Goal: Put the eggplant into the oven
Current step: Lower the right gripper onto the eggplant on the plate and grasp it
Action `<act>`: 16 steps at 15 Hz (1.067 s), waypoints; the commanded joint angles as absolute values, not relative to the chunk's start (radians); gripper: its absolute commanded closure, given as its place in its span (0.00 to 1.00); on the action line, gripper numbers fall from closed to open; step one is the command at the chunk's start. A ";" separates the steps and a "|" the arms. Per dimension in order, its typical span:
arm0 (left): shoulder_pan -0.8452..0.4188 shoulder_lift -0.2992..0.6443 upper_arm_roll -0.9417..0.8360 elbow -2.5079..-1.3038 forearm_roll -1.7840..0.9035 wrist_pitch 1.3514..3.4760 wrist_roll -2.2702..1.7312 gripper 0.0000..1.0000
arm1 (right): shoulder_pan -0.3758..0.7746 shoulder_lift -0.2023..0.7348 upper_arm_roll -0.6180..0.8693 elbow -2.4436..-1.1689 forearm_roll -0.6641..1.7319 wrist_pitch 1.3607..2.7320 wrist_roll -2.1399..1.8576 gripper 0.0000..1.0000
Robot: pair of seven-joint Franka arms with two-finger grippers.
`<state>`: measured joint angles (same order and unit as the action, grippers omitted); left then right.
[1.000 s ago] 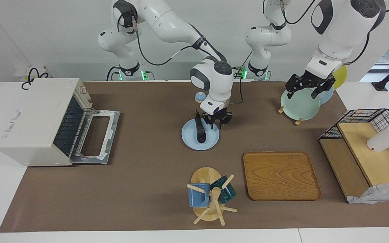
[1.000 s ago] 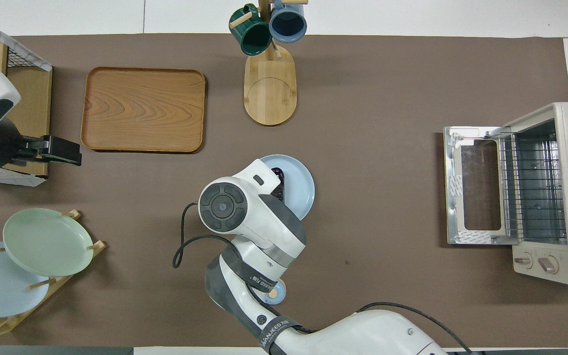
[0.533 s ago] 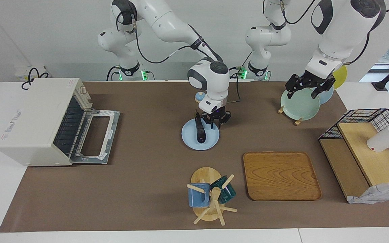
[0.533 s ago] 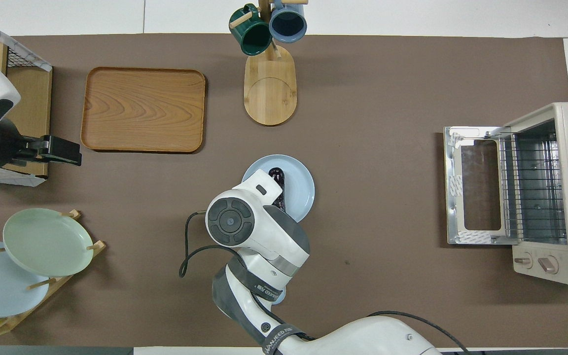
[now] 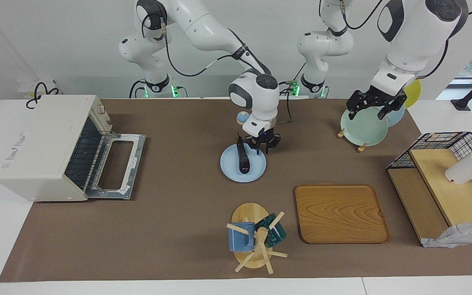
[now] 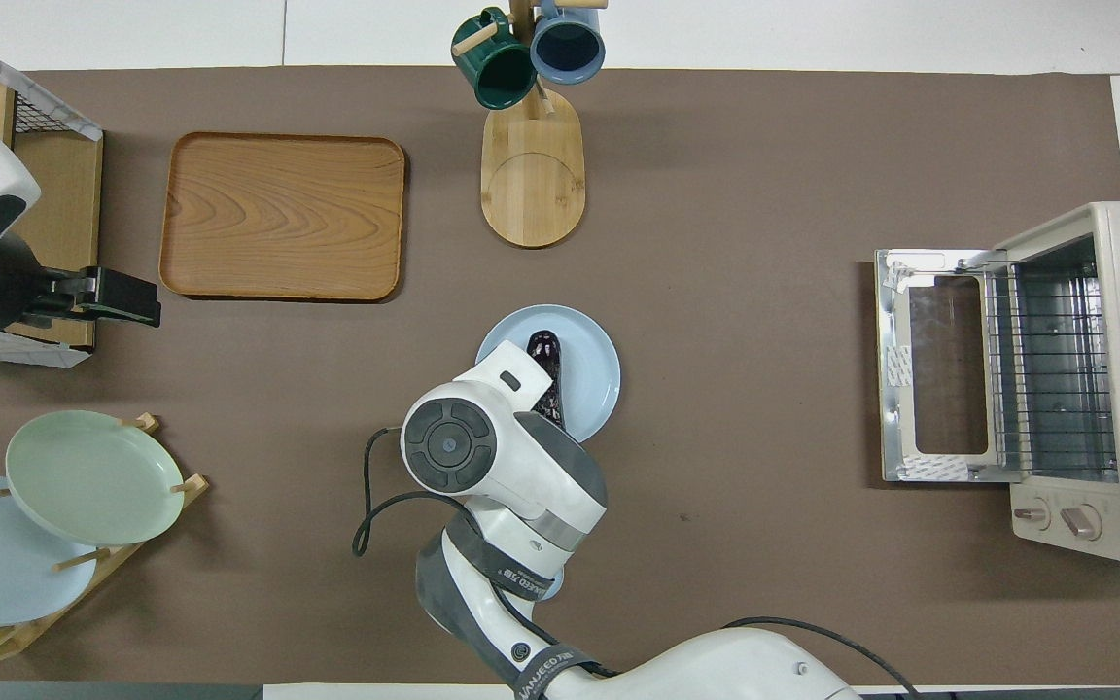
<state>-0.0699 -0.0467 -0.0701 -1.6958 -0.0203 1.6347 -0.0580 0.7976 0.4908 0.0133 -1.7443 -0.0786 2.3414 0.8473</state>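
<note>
We saw the right gripper (image 5: 263, 148) low over the blue plate (image 5: 256, 171) beside the eggplant (image 5: 243, 159), grip unclear; the left gripper (image 5: 374, 107) waited, wide open and empty, high up near the plate rack (image 5: 359, 147); the oven (image 5: 47, 147) stood open.

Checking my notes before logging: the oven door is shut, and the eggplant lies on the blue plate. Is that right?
Not quite. The oven has its door folded down open, as the facing view shows, with the wire rack visible inside. The eggplant does lie on the blue plate.
</note>
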 commanded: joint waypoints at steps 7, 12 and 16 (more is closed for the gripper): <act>-0.069 -0.052 -0.071 -1.694 -0.002 1.629 -0.066 0.00 | 0.799 0.445 0.014 -1.836 -0.097 2.413 0.819 1.00; -0.069 -0.052 -0.071 -1.694 -0.002 1.629 -0.064 0.00 | 0.798 0.442 0.012 -1.781 -0.193 2.265 0.784 1.00; -0.069 -0.052 -0.069 -1.694 -0.002 1.628 -0.066 0.00 | 0.775 0.425 0.005 -1.694 -0.224 2.074 0.784 1.00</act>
<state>-0.0699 -0.0467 -0.0701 -1.6958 -0.0203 1.6347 -0.0580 0.7981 0.4415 0.0064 -1.7225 -0.2051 2.1392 0.8118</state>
